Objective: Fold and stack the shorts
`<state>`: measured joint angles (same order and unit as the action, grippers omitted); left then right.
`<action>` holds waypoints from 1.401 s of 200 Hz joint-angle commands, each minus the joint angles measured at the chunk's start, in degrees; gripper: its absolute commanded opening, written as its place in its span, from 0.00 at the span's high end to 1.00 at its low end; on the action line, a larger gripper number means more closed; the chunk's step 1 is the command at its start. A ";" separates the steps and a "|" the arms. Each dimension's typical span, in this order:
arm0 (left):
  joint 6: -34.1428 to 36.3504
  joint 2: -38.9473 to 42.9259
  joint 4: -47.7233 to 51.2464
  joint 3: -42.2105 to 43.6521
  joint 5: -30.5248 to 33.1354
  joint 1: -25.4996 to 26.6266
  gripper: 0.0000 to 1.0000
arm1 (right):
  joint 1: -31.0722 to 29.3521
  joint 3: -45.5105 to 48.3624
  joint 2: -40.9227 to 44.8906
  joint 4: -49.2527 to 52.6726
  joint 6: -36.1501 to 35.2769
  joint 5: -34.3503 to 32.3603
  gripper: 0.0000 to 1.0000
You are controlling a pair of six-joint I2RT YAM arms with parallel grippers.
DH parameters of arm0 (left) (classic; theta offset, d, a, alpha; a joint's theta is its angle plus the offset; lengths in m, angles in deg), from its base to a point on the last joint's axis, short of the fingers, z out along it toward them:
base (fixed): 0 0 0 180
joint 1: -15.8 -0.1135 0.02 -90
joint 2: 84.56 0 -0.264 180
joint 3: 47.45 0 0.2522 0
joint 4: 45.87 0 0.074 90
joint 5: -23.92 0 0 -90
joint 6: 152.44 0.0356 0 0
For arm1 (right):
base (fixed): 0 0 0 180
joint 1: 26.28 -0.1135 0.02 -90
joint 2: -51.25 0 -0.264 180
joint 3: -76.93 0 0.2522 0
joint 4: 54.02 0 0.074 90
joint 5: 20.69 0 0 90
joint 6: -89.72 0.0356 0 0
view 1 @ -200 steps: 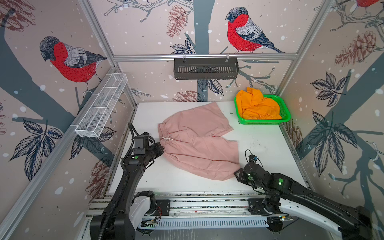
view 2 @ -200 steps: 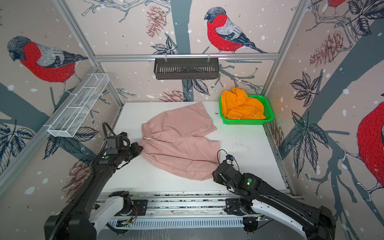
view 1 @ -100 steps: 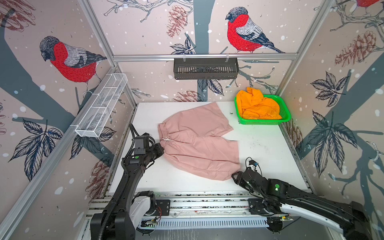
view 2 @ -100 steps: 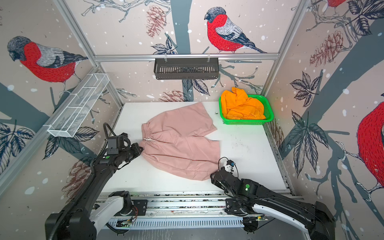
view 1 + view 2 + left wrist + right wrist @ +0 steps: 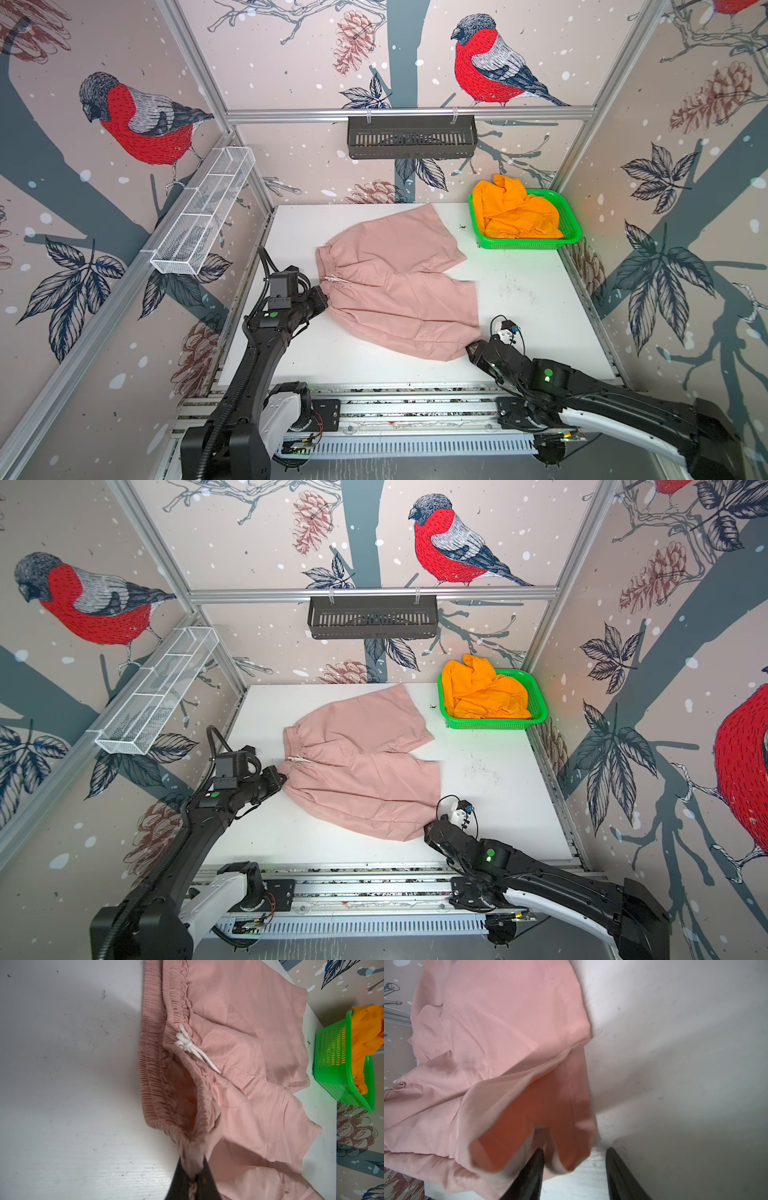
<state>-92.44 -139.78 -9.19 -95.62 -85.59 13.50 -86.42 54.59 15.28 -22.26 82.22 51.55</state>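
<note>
R hand (image 5: 471, 351) moved down at pink shorts (image 5: 395, 291) hem (image 5: 571, 1105), jaws apart, L hand (image 5: 323, 296) pinching waistband (image 5: 158, 1084).

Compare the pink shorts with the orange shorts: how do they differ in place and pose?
The pink shorts lie spread out on the white table; the orange shorts sit crumpled in the green basket. The left gripper pinches the pink shorts' waistband; nothing touches the orange shorts. Both are soft cloth.

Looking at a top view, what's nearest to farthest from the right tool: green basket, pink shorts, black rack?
1. pink shorts, hem right at the right tool, front.
2. green basket, back right corner.
3. black rack, hanging on the back wall.
</note>
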 commanded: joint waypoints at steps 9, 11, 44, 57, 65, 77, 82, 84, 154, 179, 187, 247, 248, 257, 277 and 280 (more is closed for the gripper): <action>-0.15 -0.15 -1.53 0.02 -1.35 0.10 1.00 | 0.13 -0.26 -2.62 -4.67 -1.61 0.15 0.51; -0.21 -0.13 -1.51 0.02 -1.40 0.09 1.00 | 0.18 -0.27 -2.79 -4.93 -1.61 0.28 0.52; -0.32 0.53 -1.64 0.25 -1.55 0.10 1.00 | 0.01 -1.67 -5.57 -5.93 -2.35 2.06 0.55; -0.30 0.67 -1.75 0.27 -1.52 0.06 1.00 | -0.11 -1.97 -6.25 -5.96 -2.51 2.49 0.57; -0.40 0.64 -1.95 0.40 -1.50 0.06 1.00 | -0.14 -2.06 -6.55 -6.05 -2.82 2.32 0.61; -0.30 0.55 -2.10 0.48 -1.61 0.07 1.00 | -0.11 -2.03 -6.66 -6.35 -2.93 1.80 0.67; -0.37 0.38 -2.09 0.42 -1.67 0.10 1.00 | -0.07 -1.97 -6.58 -6.46 -2.88 1.57 0.71; -0.29 0.38 -2.09 0.41 -1.72 0.08 1.00 | -0.07 -2.03 -6.60 -6.52 -2.94 1.45 0.73; 0.27 0.26 -0.97 -0.67 -1.00 0.11 1.00 | 0.02 -16.36 0.77 16.95 -7.27 -8.51 1.00; 1.08 0.72 1.75 -2.96 -0.89 0.06 1.00 | 0.00 -25.68 3.84 26.80 -9.95 -11.89 1.00; 1.42 1.02 2.86 -3.94 -0.80 0.03 1.00 | -0.03 -28.58 4.14 29.32 -10.94 -12.73 1.00; 6.37 0.64 12.45 -11.21 0.27 0.09 1.00 | -0.05 -41.85 1.29 35.46 -19.30 -21.83 1.00; 6.49 0.60 12.65 -11.29 0.31 0.10 1.00 | -0.01 -41.91 1.22 35.49 -19.35 -21.81 1.00; 7.06 0.68 14.11 -11.84 0.52 0.11 1.00 | 0.02 -41.97 1.16 35.70 -19.32 -21.26 1.00; 7.76 1.67 16.50 -12.25 -0.01 0.06 1.00 | -0.06 -41.13 2.20 35.93 -18.95 -19.40 1.00; 7.93 1.89 17.09 -12.26 -0.07 0.10 1.00 | -0.01 -41.07 2.35 35.96 -18.95 -19.34 1.00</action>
<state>-87.00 -138.87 2.46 -107.08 -86.02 13.58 -86.46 13.28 16.72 10.90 64.98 33.80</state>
